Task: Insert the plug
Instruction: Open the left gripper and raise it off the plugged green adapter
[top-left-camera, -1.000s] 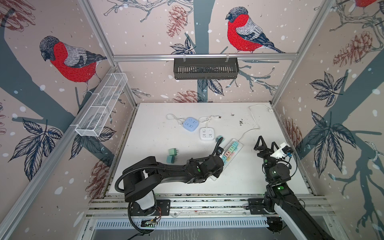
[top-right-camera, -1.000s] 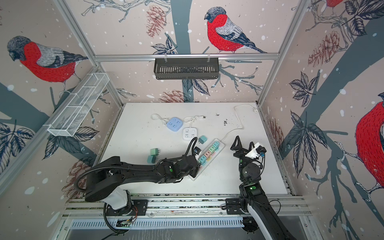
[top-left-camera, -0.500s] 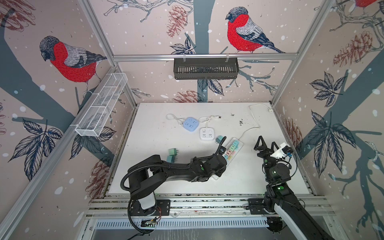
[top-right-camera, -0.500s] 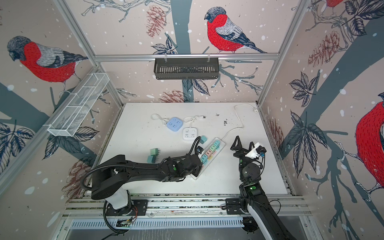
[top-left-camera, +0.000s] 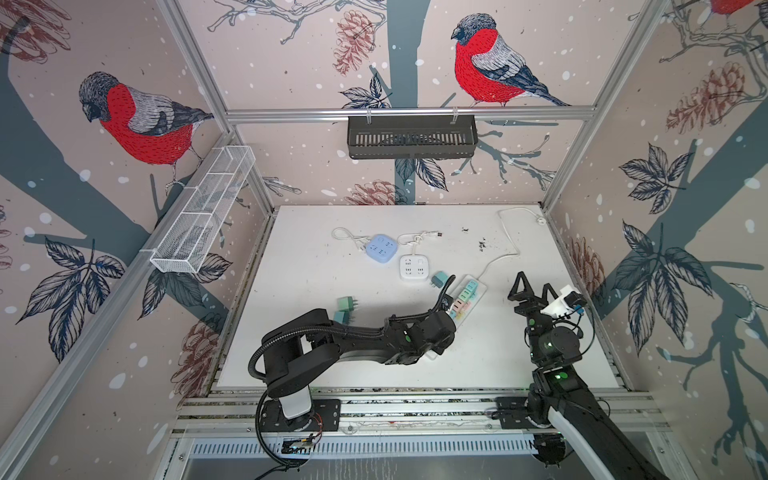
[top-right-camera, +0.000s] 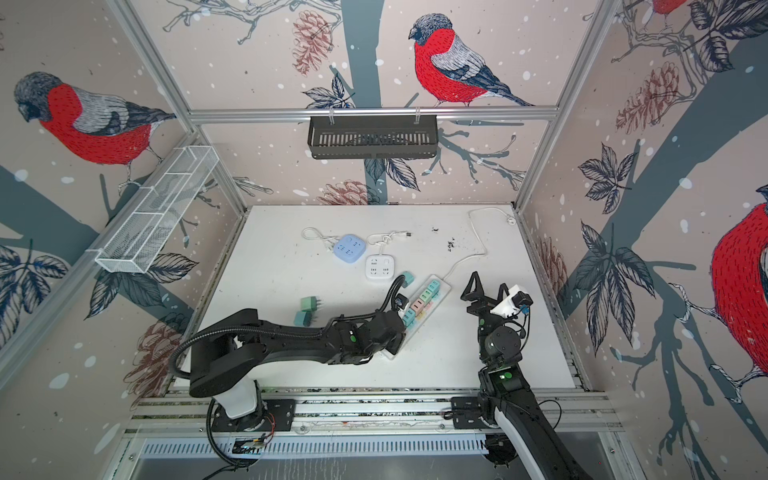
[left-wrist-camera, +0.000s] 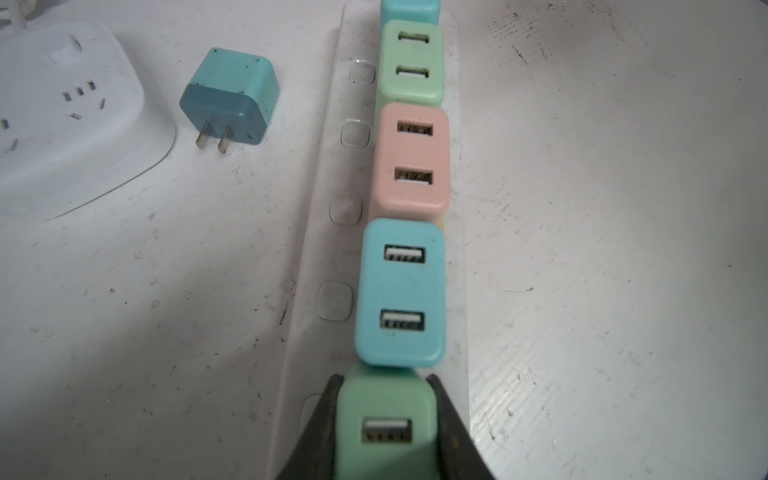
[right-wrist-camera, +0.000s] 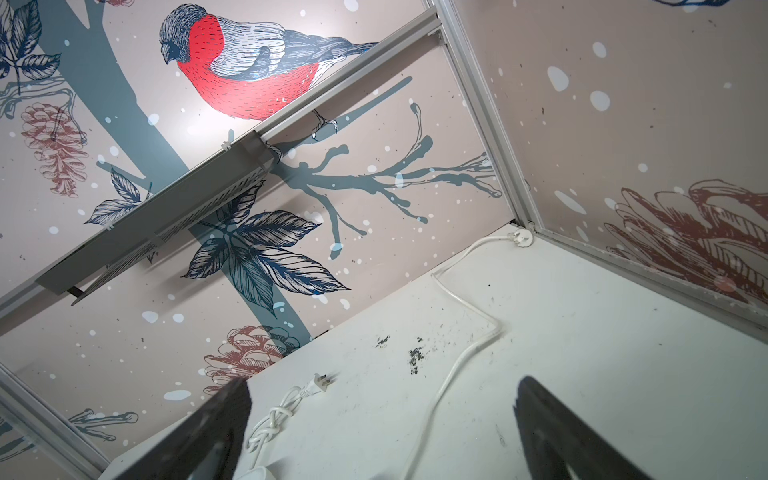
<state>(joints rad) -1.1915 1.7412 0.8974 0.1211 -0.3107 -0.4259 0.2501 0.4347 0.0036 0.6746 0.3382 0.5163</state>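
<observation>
Left gripper: the left gripper is seen pinched onto a mint-green plug, a black finger pressed to each of its side faces.
Held plug: a rounded, pale green block is shown, with one USB port visible on its upper face (the rest of it runs out of the wrist view, and its prongs are hidden).
Where the plug is: it is held over the near end of the white power strip, in line with the row already standing there and right against the sky-blue charger; whether it is seated cannot be told.
Row on the strip: beyond the blue one, a pink charger, a green charger and a teal charger are lined up, each of the first three showing two USB ports upward.
Beside the strip: a loose teal plug is laid on its side on the table, its two prongs bare, next to a white square socket block.
Further out: a blue socket block is seen behind the white one, and two loose green plugs are left near the left arm.
Right gripper: the right gripper is held raised, well apart from the strip, fingers spread and nothing between them.
Cord: the strip's white cord is trailed toward the far right corner.
</observation>
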